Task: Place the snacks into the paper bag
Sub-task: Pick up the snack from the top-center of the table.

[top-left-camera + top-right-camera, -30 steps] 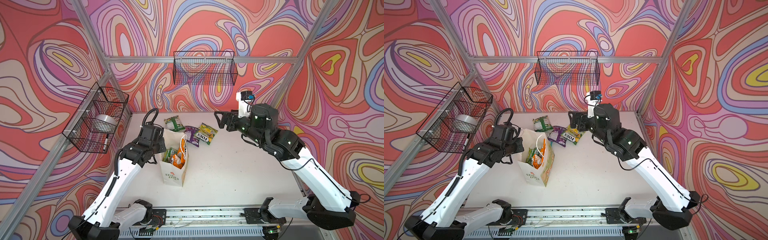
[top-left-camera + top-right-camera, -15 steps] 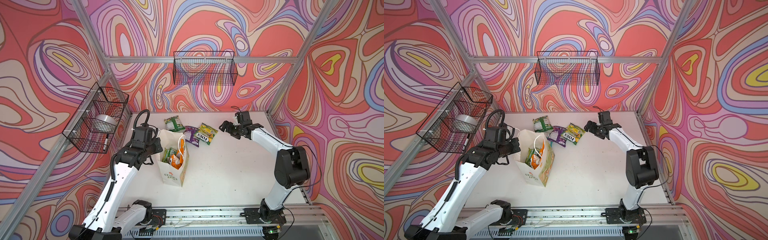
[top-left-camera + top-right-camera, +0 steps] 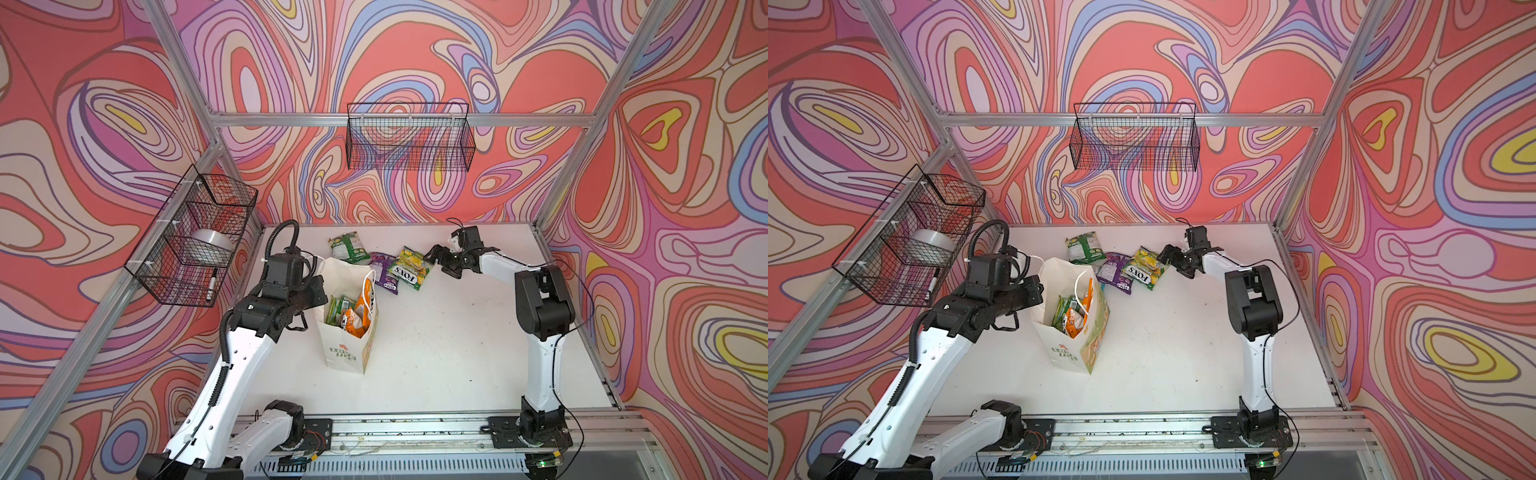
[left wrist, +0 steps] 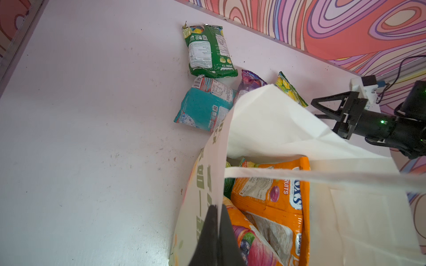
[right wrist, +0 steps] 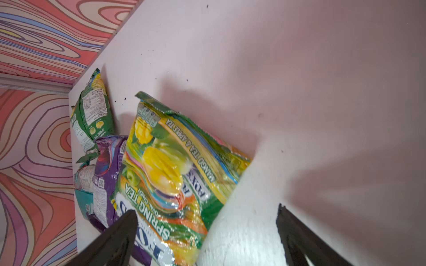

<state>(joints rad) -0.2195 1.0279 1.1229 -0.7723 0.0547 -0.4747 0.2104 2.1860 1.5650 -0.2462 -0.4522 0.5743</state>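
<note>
1. The paper bag point(image 3: 345, 357), upright on the counter point(image 3: 436, 353), is pinched at its rim by the left fingers point(image 4: 215, 230).
2. The spread right fingers point(image 5: 115, 239) are best lowered astride the yellow-green FOX'S pouch point(image 5: 166, 165) just beside them.

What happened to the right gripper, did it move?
Yes. The right gripper came down toward the table, ending beside the yellow pouch.
</note>
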